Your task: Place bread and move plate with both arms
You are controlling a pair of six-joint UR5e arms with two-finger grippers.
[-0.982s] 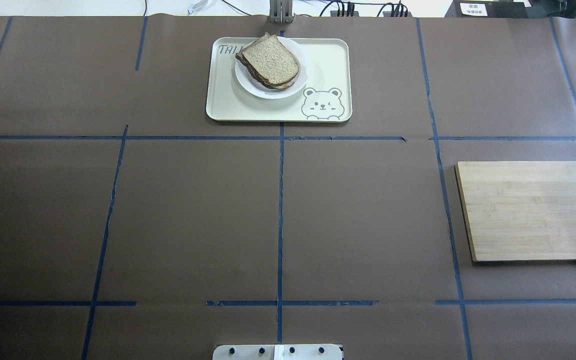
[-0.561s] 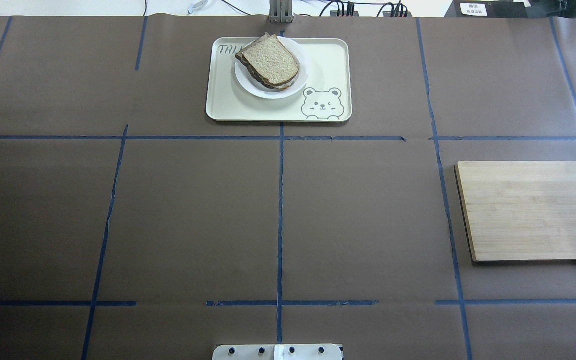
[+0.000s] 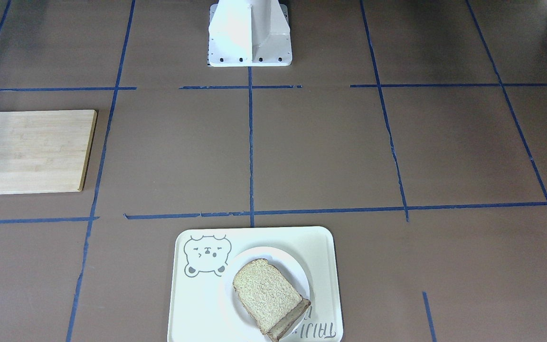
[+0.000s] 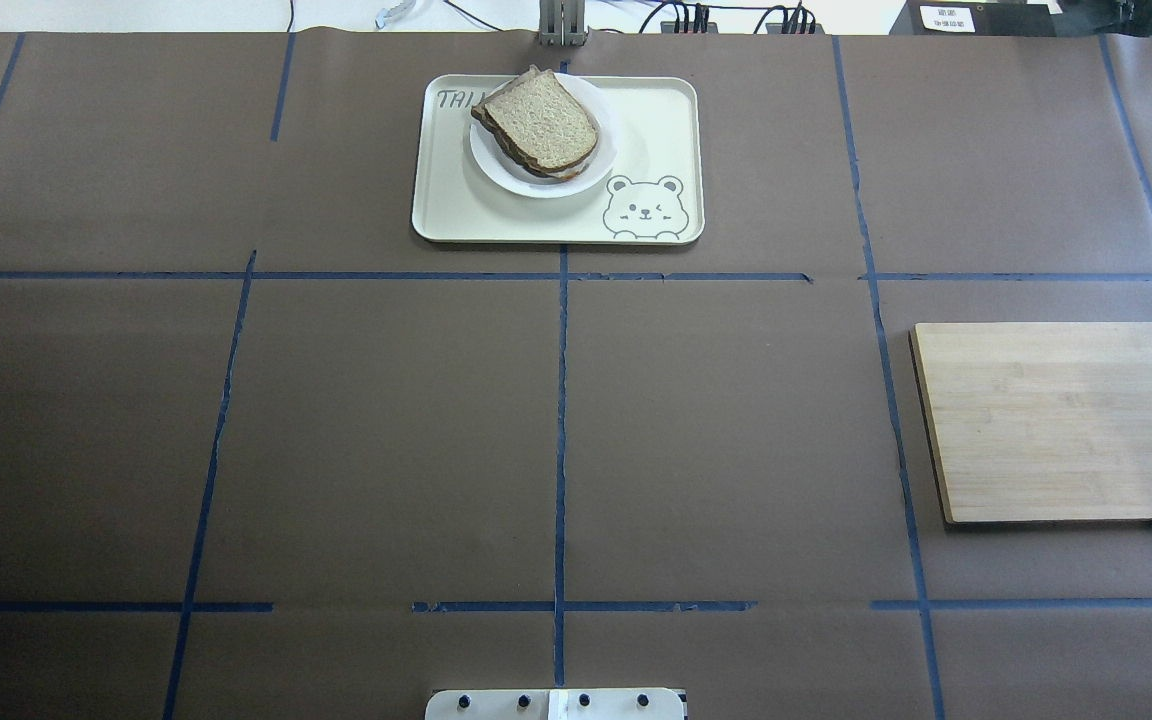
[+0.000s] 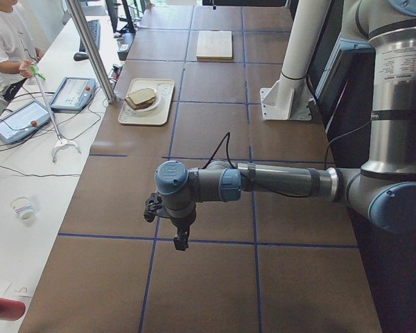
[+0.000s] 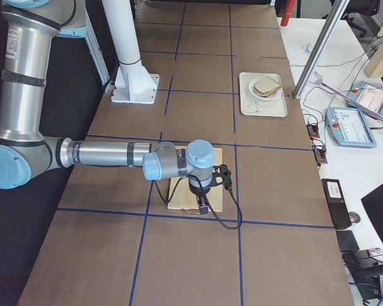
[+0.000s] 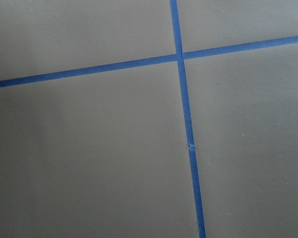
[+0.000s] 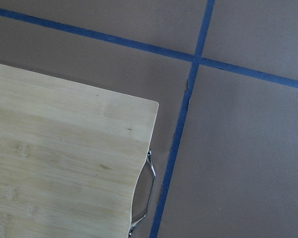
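Bread: grey-brown speckled wholemeal slice of bread (image 4: 541, 120), far ahead of my left gripper (image 5: 182, 239) and right gripper (image 6: 203, 205), between the two. It caps a second slice (image 3: 288, 323), so I judge the placing done.
Plate: small round plain white plate (image 4: 492, 165) under that stack, inside the cream rectangular tray (image 4: 656, 110) with a bear drawing; likely its destination.
Left gripper: hangs over the bare brown table (image 4: 386, 430), carrying nothing; fingers apart or together, I cannot tell.
Right gripper: hangs above the pale wooden cutting board (image 4: 1061, 420), empty; its opening I cannot tell either.
Arms: parked wide at either end, I judge, to leave the tray unobstructed.
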